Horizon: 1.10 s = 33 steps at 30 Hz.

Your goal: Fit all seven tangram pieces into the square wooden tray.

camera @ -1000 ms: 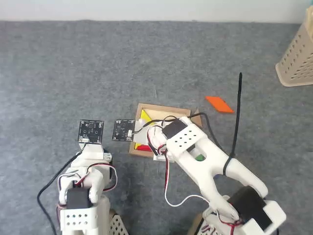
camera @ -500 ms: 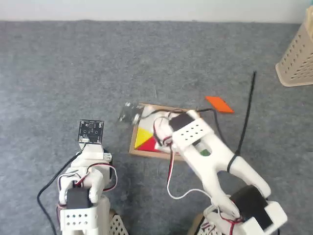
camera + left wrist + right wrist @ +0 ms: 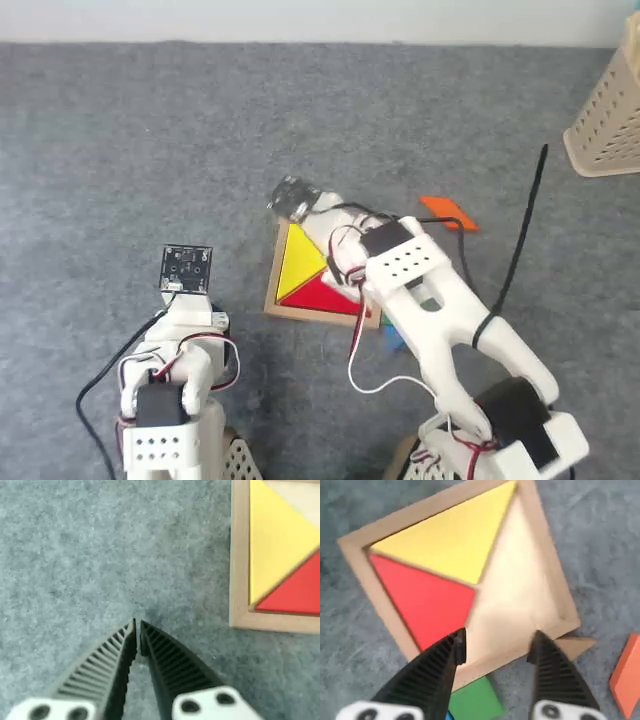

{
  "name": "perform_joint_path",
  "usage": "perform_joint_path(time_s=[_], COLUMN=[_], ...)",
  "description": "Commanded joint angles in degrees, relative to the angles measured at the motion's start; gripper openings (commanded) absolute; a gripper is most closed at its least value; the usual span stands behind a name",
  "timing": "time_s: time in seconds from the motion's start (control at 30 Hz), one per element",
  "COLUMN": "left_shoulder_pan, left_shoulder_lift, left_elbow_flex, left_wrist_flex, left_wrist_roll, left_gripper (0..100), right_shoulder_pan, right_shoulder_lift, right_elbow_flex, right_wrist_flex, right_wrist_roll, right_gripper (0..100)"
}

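Currently right gripper [image 3: 500,640], fingers spread, is hovering over tray [image 3: 310,314] holding 2 triangles [image 3: 450,540], and is prob. needing to centre squarely on green piece [image 3: 475,700] beside rim; left gripper [image 3: 137,625] is idling, fingers together.

Counter [image 3: 150,130] is a mottled, fuzzy grey. Tray [image 3: 548,555] is pale bare wood, with a yellow triangle [image 3: 450,540] and a red triangle [image 3: 427,602] sitting in it. There's also a green piece [image 3: 475,700] and an orange piece [image 3: 448,213]. Left arm [image 3: 165,410] and right arm [image 3: 440,320] are white. Left pincer [image 3: 138,624] and right pincer [image 3: 500,634] are black and ribbed. Basket [image 3: 605,110] is beige and dotted with holes.
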Motion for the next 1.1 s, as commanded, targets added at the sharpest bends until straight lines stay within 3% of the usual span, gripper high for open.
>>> perform_joint_path(time_s=[0.0,0.1,0.27,0.63,0.87,1.07], left_shoulder_pan=[0.3,0.3,0.3,0.3,0.3,0.3], left_shoulder_lift=[-1.1,-1.1,-1.1,-1.1,-1.1,-1.1], left_elbow_flex=[-0.6,-0.6,-0.6,-0.6,-0.6,-0.6], left_wrist_flex=[0.4,0.4,0.4,0.4,0.4,0.4], left_wrist_roll=[-0.2,-0.2,-0.2,-0.2,-0.2,-0.2], left_gripper=[2,2,2,2,2,2], right_shoulder_pan=[2.7,2.8,0.6,-2.1,0.8,10.5], right_shoulder_lift=[-1.8,1.9,9.2,9.1,-6.1,-21.1], right_elbow_flex=[-2.1,-1.1,-1.3,-1.1,-1.1,-1.0], right_wrist_flex=[-3.7,-6.1,-9.7,-9.5,-1.7,4.5], right_wrist_roll=[-4.8,-5.5,-5.3,-2.8,-3.1,-2.9], right_gripper=[0.1,5.8,0.7,0.8,0.8,0.7])
